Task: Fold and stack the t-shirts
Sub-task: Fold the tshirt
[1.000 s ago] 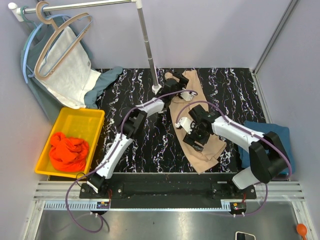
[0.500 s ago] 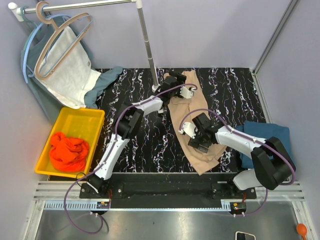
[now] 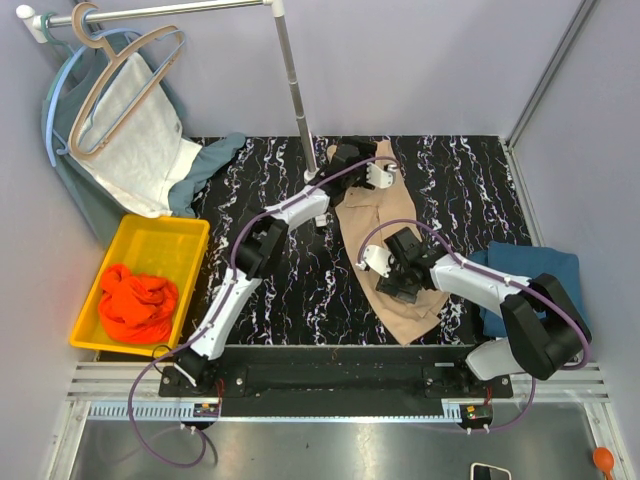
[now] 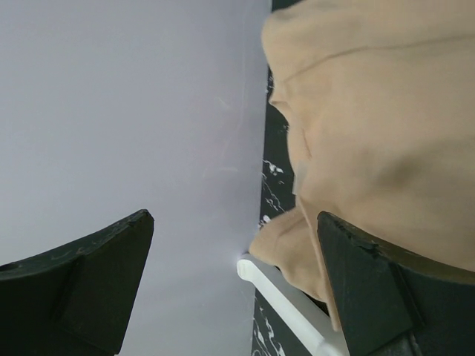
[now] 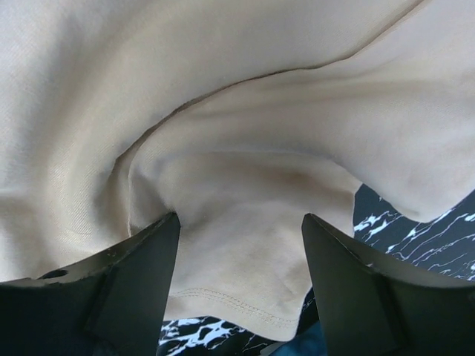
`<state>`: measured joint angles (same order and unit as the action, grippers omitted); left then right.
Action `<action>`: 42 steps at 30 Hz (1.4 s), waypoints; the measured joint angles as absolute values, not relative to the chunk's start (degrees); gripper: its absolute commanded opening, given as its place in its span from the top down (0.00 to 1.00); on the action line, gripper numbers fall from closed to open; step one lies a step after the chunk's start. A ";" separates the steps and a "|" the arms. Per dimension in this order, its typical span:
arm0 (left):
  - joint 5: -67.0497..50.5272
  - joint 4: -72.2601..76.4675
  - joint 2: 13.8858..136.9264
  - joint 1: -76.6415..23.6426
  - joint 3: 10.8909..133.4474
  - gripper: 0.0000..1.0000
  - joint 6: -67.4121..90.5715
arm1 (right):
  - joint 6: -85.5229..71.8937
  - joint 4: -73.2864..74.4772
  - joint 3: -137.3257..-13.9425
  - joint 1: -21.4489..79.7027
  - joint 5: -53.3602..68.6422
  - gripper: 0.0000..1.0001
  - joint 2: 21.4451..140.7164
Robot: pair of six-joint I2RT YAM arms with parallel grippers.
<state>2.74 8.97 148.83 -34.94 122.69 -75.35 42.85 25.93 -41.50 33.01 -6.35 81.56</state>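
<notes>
A beige-tan t-shirt (image 3: 385, 215) lies lengthwise on the black marbled table (image 3: 290, 270). My left gripper (image 3: 351, 156) hovers open at the shirt's far end by the back wall. In the left wrist view the left gripper (image 4: 234, 222) holds nothing, and the beige shirt (image 4: 371, 111) lies beyond its right finger (image 4: 393, 297). My right gripper (image 3: 399, 279) is low over the shirt's near part. In its wrist view the right gripper (image 5: 241, 222) is open, its fingers straddling a rumpled fold and hem of the shirt (image 5: 245, 185). A teal-blue t-shirt (image 3: 535, 270) lies at the table's right. An orange-red t-shirt (image 3: 135, 303) sits crumpled in the bin.
A yellow bin (image 3: 160, 240) stands left of the table. A silver-grey rack pole (image 3: 296, 95) rises from its foot (image 3: 313, 178) beside the left gripper; the foot (image 4: 286, 300) also shows in the left wrist view. Hangers with white cloth (image 3: 140, 140) and a grey-green garment (image 3: 205, 160) hang at back left.
The left gripper has risen a little. The right gripper has come down a little. Both stay open.
</notes>
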 measured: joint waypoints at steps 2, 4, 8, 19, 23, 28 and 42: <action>2.55 8.60 149.82 -35.07 125.10 0.01 -75.26 | 42.37 27.27 -41.78 33.01 -5.96 0.23 81.49; 2.39 8.45 150.61 -35.27 126.19 0.01 -75.31 | 41.58 29.23 -42.13 33.01 -5.34 0.23 81.34; 2.07 6.61 152.14 -35.55 126.61 0.01 -75.33 | 40.18 33.82 -42.96 33.01 -3.95 0.23 80.29; -1.15 0.47 153.03 -35.68 127.04 0.01 -74.50 | 37.63 41.41 -46.37 33.01 -0.71 0.23 77.97; -1.52 -0.58 152.73 -35.70 127.04 0.01 -74.78 | 37.15 42.02 -46.92 33.01 0.78 0.23 77.87; -1.58 -0.86 152.68 -35.79 127.04 0.01 -75.61 | 37.04 41.52 -46.83 33.01 1.65 0.23 77.87; -1.61 -1.61 152.79 -35.99 127.50 0.01 -80.38 | 37.63 41.89 -46.70 33.01 9.45 0.25 79.33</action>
